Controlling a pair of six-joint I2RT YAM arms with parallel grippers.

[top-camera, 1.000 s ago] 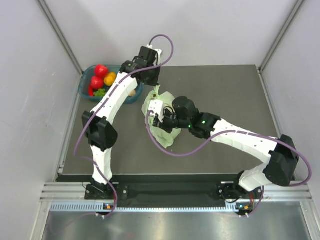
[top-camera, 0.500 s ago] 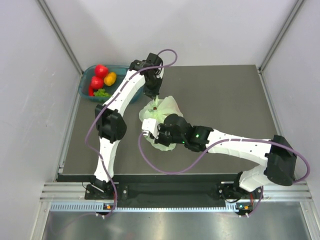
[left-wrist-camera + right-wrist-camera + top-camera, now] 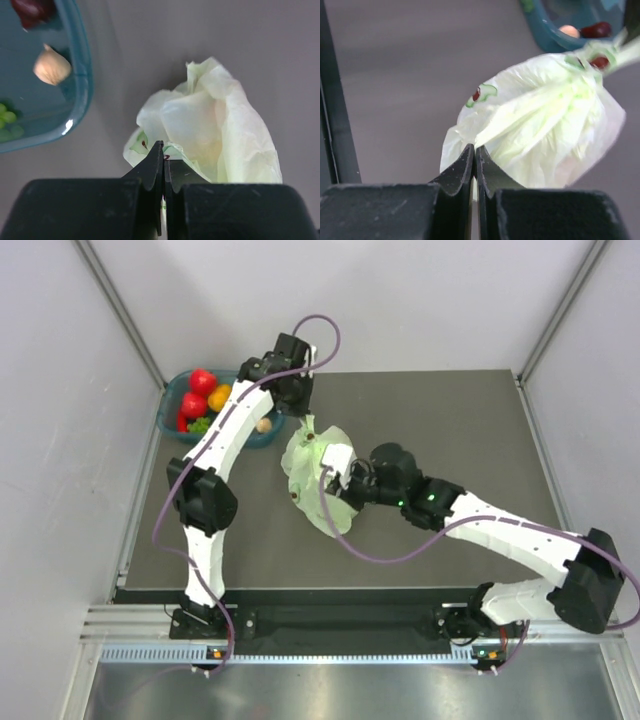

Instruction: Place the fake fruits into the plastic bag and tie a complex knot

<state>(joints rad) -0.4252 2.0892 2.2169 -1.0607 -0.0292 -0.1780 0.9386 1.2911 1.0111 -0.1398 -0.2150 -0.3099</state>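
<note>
"Two grippers recorded, both clenched," states the first inspector. "The left gripper (image 3: 163,154) has its jaws pressed together on a fold of the thin, crinkly pale-green translucent plastic bag (image 3: 303,462), at the bag's far end."

"And the right one?" asks the second.

"The right gripper (image 3: 474,152) is closed as well, with a sliver of pale film caught between its fingers at the bag's near side. The bag sits between the two grippers, its bulk directly beyond each pair of fingertips."

"Position on the work surface?"

"Over the dark grey table (image 3: 450,420), just right of the teal rectangular plastic basket (image 3: 84,75) and apart from it. Whether it rests on the table or hangs cannot be told."

"Condition of the bag's mouth?"

"In the right wrist view the film is gathered to a narrow neck (image 3: 592,54), drawn toward the basket side. Whether that is a knot cannot be told. A faint warm tint shows through the film, but the contents cannot be identified."

"Fruit outside the bag?"

"In the basket: a glossy red plastic fruit (image 3: 203,380), a second red one (image 3: 193,404) just nearer, an orange-yellow piece (image 3: 220,397), a green cluster (image 3: 201,425) and a beige bulb-shaped piece (image 3: 51,67)."
</note>
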